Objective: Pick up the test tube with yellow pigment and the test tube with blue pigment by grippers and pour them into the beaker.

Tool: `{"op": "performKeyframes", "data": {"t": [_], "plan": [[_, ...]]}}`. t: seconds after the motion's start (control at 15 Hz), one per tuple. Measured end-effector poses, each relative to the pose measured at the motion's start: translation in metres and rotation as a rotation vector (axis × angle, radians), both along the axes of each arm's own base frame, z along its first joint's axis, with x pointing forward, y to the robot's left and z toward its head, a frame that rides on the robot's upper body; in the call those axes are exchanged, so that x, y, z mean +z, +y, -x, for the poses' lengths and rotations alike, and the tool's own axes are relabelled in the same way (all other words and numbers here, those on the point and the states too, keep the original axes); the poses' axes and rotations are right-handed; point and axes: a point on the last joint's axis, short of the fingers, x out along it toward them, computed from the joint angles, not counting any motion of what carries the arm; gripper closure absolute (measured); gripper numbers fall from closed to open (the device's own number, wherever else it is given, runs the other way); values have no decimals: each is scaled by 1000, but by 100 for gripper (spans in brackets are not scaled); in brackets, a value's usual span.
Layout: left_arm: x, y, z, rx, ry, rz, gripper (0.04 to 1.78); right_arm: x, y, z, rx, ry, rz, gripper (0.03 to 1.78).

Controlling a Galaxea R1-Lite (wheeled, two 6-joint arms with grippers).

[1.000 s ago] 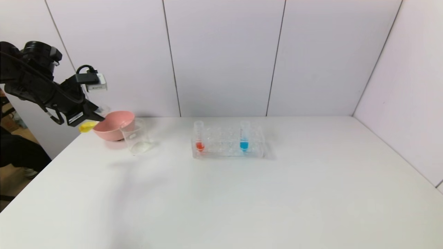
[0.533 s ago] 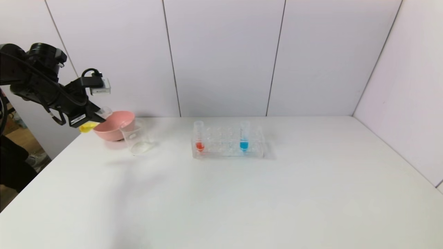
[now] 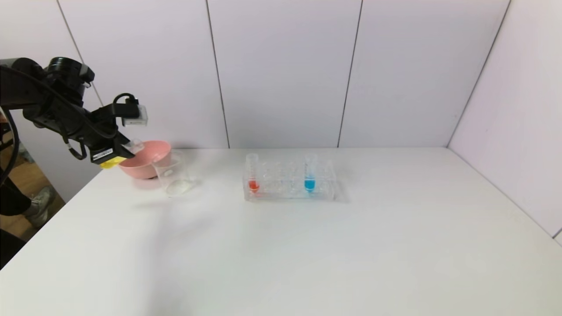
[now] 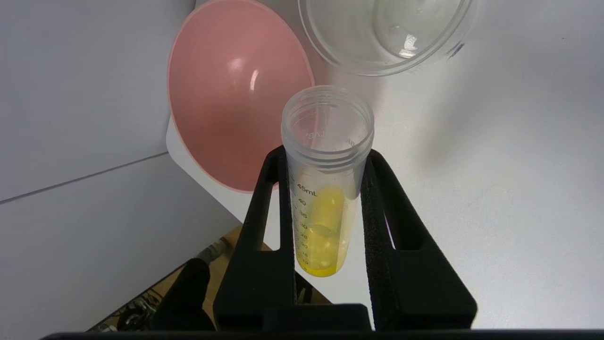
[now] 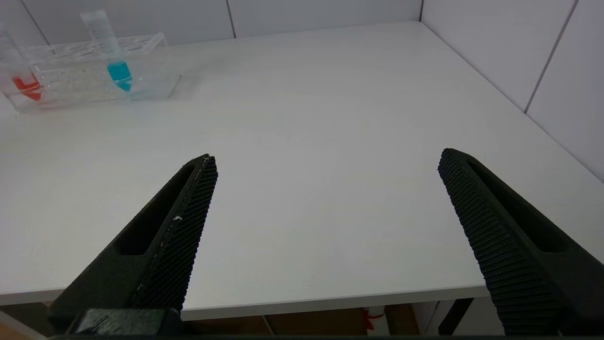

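Note:
My left gripper [image 3: 122, 151] is shut on the test tube with yellow pigment [image 4: 325, 189], held tilted over the table's back left corner, its open mouth [image 3: 136, 143] at the pink bowl's rim. Its yellow tip [image 3: 110, 163] pokes out below the gripper [image 4: 325, 158]. The beaker [image 3: 172, 173] stands just right of the bowl, a little way from the tube's mouth; it also shows in the left wrist view [image 4: 384, 35]. The test tube with blue pigment [image 3: 310, 174] stands upright in the clear rack [image 3: 290, 193]. My right gripper [image 5: 328, 163] is open and empty above the table's front edge.
A pink bowl [image 3: 147, 159] sits behind and left of the beaker, near the table's back left corner. A red-liquid tube [image 3: 253, 174] stands at the rack's left end. White walls close the back and right sides.
My left gripper has stayed almost in place by the pink bowl and beaker with the yellow tube; the tube's mouth is still at the bowl's rim.

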Motion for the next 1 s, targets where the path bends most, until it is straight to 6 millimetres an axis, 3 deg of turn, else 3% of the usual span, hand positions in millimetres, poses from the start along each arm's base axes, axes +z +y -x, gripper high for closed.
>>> {"op": "performKeyframes", "data": {"t": [1.0], "plan": [[-3, -28, -9, -91, -5, -220, 139, 0, 0, 0, 0, 0, 0, 10]]}}
